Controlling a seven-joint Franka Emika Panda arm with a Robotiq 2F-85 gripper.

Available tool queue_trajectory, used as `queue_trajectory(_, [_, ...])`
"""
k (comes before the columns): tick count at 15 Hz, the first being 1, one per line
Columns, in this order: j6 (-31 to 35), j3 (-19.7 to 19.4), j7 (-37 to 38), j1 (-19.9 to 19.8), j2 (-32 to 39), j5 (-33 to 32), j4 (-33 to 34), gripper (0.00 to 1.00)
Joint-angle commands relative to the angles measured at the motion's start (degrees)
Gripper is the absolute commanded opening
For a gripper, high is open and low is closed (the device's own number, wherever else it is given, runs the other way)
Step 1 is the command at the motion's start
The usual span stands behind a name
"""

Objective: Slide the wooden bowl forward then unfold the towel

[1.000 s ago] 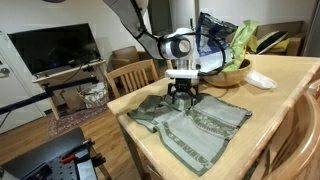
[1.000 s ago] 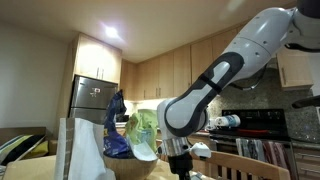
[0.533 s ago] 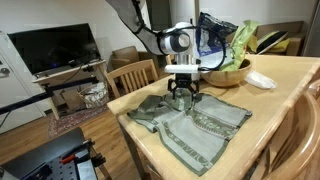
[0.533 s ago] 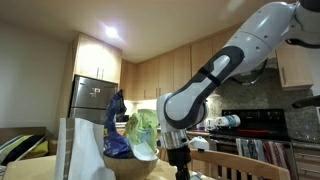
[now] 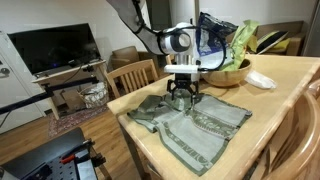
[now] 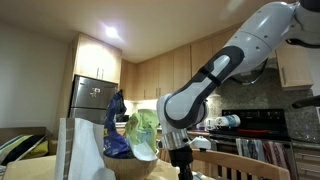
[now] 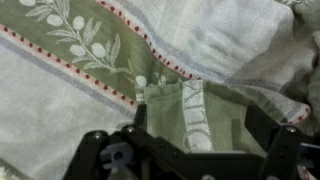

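Two risks noted. The black two-fingered gripper point(image 5: 181, 98) hung with jaws spread wide and empty, just above a folded-over part of the large grey-green striped cloth towel point(image 5: 192, 122). A shallow pinch might catch one layer only, or drag the whole cloth off the near corner of the tabletop point(image 5: 285, 100), where it lay close to the edge. The round light brown wooden bowl point(image 5: 234, 72), heaped full, sat behind the arm toward the far edge; a wide swing could knock it.
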Motion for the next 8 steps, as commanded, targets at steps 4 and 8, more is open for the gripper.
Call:
queue_trajectory(4, [-2.70,0.17,-1.74,-0.05,0.86,0.90,1.47,1.00])
queue_trajectory(8, [-2.66,0.26,-2.11,-0.17,1.76,0.90,2.04,1.00])
